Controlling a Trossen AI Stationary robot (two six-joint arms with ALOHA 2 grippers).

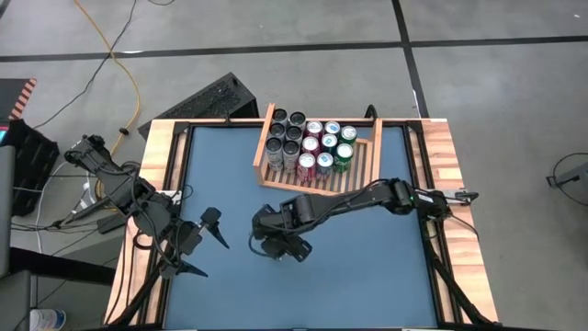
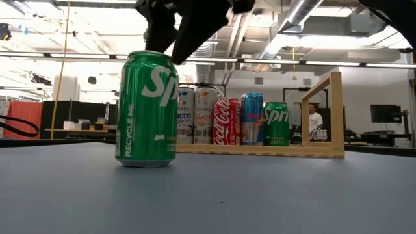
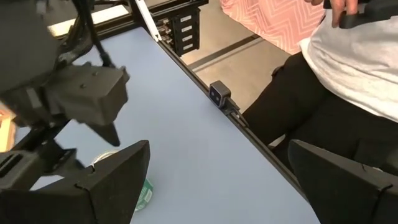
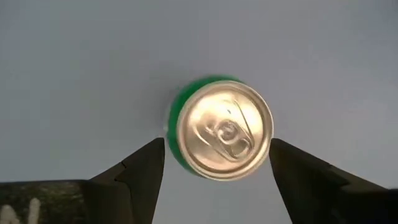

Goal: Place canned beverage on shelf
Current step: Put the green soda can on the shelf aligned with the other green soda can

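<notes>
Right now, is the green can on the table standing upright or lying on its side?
Upright. The green can stands on its base on the blue table, and the right wrist view looks straight down on its round top.

Right arm reaches left over table centre, wrist pointing down, right gripper [image 4: 217,168] spread wide. Left arm waits at left edge, left gripper [image 1: 204,244] fully spread.

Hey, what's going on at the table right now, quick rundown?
Right gripper open, poised above the green can, fingers either side. Left gripper open, waiting at the left. Shelf partly filled with cans. Nothing between can and shelf.
</notes>
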